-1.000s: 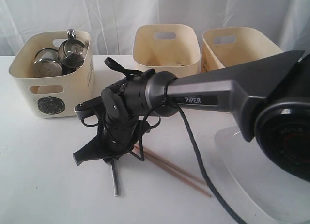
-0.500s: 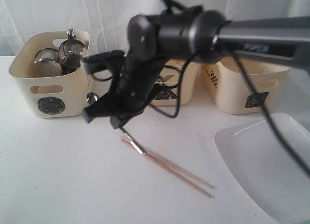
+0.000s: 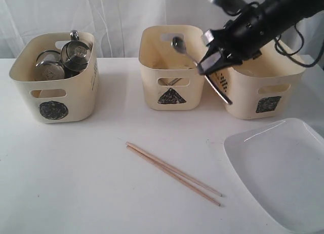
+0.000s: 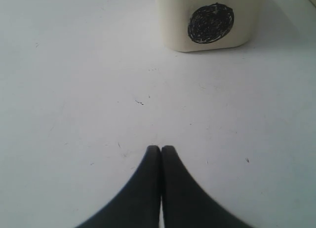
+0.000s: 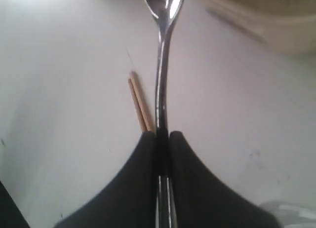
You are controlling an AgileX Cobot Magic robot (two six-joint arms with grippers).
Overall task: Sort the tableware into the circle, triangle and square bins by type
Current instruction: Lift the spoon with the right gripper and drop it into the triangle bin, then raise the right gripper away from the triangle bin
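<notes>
Steel spoon (image 5: 161,70): slender, mirror-bright, gently curved.

Left gripper (image 4: 161,150) — fingertips pressed together, nothing between them — above bare white table (image 4: 89,90). Circle bin (image 4: 210,20) stands well ahead, mark facing the camera.

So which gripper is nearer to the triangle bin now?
Right. The right gripper, holding the spoon, is beside the triangle bin, at its rim; the left gripper faces the circle bin instead.

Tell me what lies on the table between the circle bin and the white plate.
Two wooden chopsticks, side by side on otherwise bare table; the exterior view shows it.
</notes>
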